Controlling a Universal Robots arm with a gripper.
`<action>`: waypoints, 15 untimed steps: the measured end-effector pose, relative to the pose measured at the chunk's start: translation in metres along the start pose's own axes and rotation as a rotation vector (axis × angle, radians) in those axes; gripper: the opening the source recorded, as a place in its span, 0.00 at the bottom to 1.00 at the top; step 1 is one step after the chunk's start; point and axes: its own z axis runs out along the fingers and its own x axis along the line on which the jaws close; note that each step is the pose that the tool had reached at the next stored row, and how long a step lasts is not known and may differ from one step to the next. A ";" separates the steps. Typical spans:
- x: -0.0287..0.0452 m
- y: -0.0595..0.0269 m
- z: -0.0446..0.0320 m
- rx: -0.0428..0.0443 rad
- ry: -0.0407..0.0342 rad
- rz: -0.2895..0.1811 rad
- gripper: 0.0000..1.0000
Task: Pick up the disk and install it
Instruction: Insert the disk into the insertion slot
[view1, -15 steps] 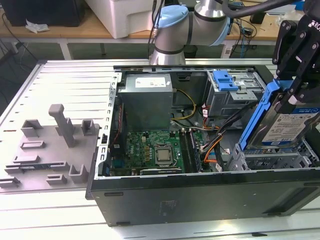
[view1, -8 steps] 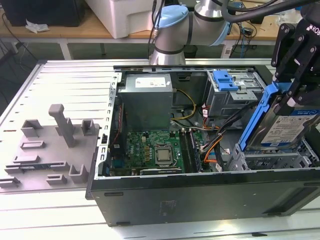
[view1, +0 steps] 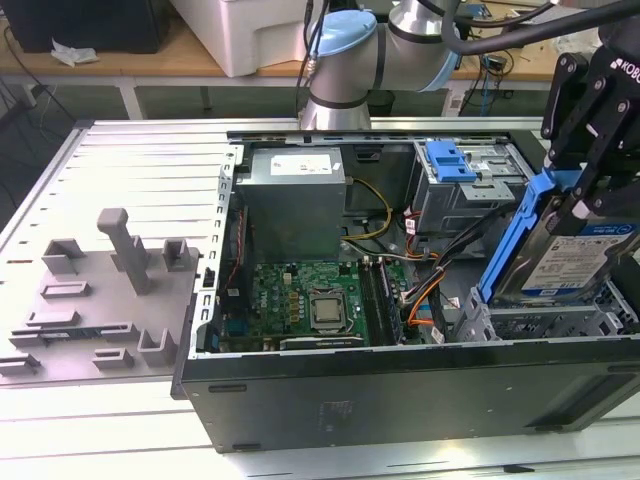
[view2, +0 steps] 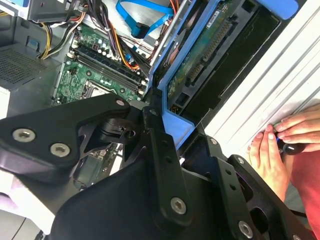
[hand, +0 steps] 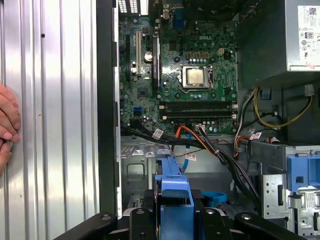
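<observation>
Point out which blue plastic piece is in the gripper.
The carrier bracket framing the disk, held tilted by the gripper; the blue tab sits free atop the drive cage.

The exterior view's right edge is cutting off the gripper (view1: 585, 195) and the disk (view1: 575, 265), a silver bay (view1: 530, 322) is hiding its lower end, and the first wrist view's edge is cropping a hand (hand: 7, 125).

Cables (view1: 425, 300) beside cage (view1: 530, 322), disk (view1: 580, 262) above
</observation>
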 end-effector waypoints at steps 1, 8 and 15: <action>0.0002 0.0000 0.0003 0.0000 -0.0001 0.000 0.37; 0.0014 -0.0003 0.0022 0.0000 0.0000 0.000 0.37; 0.0023 -0.0009 0.0041 0.0000 0.0000 0.000 0.37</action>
